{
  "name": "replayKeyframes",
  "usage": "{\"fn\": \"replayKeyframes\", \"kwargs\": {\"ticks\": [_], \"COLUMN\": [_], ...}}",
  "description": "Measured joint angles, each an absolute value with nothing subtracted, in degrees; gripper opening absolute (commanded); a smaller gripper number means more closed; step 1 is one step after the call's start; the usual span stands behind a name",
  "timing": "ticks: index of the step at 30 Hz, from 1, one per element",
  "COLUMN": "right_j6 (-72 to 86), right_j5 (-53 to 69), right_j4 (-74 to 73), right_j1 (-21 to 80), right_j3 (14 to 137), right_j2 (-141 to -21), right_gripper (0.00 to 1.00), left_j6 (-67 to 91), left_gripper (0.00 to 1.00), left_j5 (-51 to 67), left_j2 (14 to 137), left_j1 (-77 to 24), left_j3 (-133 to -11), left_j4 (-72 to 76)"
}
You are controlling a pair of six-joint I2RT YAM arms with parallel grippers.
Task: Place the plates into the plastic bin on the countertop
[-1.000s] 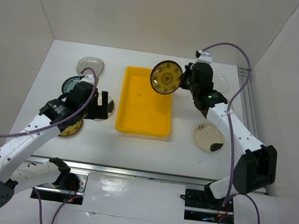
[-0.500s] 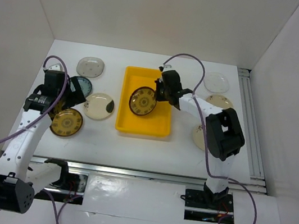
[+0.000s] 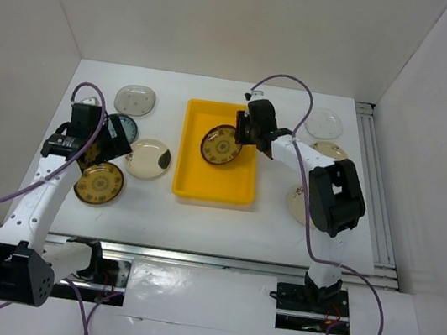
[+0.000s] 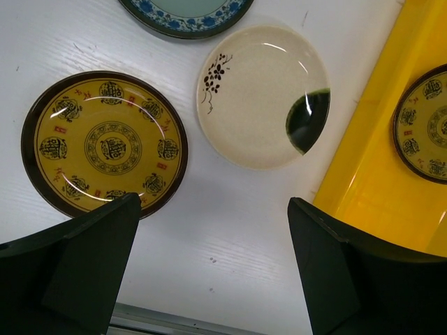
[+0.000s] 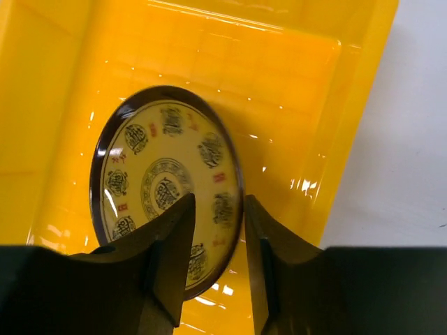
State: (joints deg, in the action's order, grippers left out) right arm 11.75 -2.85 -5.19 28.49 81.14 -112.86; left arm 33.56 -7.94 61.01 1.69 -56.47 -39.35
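Note:
The yellow plastic bin (image 3: 214, 174) stands mid-countertop. My right gripper (image 3: 240, 133) is opening at the rim of a yellow-brown patterned plate (image 3: 221, 145), releasing it tilted inside the bin; the right wrist view shows the plate (image 5: 164, 188) between my fingers (image 5: 171, 244) over the bin floor (image 5: 293, 105). My left gripper (image 3: 115, 153) is open and empty above the countertop (image 4: 230, 230). Left of the bin lie a second yellow-brown plate (image 4: 105, 143), a cream plate with a dark spot (image 4: 262, 98), a teal-blue plate (image 3: 119, 127) and a clear glass plate (image 3: 135, 100).
Right of the bin lie a clear glass plate (image 3: 324, 122), a cream plate (image 3: 331, 150) and a cream plate with a dark spot (image 3: 301, 205), partly hidden by my right arm. White walls bound the countertop. A metal rail (image 3: 192, 258) runs along the near edge.
The right gripper brought the patterned plate from above the bin's far edge down into the bin. The left arm drew back leftwards from the bin, over the left plates.

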Motion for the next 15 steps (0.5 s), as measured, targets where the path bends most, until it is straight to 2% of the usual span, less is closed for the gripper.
{"fn": "replayKeyframes", "kwargs": {"ticks": [1,2,6,7,9,15], "right_j6": [11.49,11.49,11.00,10.98,10.90,10.83], "right_j5": [-2.81,-2.61,-1.26,-0.60,1.04,6.55], "right_j4": [-5.19,-5.13,-5.10,-5.10,-5.13,-4.05], "right_j1": [28.36,28.34,28.69,28.86,29.47,34.00], "right_j3": [81.14,81.19,81.45,81.45,81.45,80.95], "right_j2": [-112.86,-112.86,-112.44,-112.09,-110.89,-100.95], "right_gripper": [0.48,0.61,0.76,0.86,0.98,1.00], "left_j6": [33.54,33.47,33.45,33.47,33.56,34.96], "left_gripper": [1.00,1.00,1.00,1.00,1.00,1.00], "left_j5": [-7.60,-7.38,-7.05,-6.96,-6.87,-4.99], "left_j2": [61.36,61.52,61.63,61.63,61.69,64.29], "left_j1": [1.69,1.69,1.69,1.69,1.69,2.11], "left_j3": [-56.47,-56.42,-55.88,-55.88,-55.86,-55.88], "left_j4": [-39.38,-39.29,-39.33,-39.33,-39.29,-39.05]}}
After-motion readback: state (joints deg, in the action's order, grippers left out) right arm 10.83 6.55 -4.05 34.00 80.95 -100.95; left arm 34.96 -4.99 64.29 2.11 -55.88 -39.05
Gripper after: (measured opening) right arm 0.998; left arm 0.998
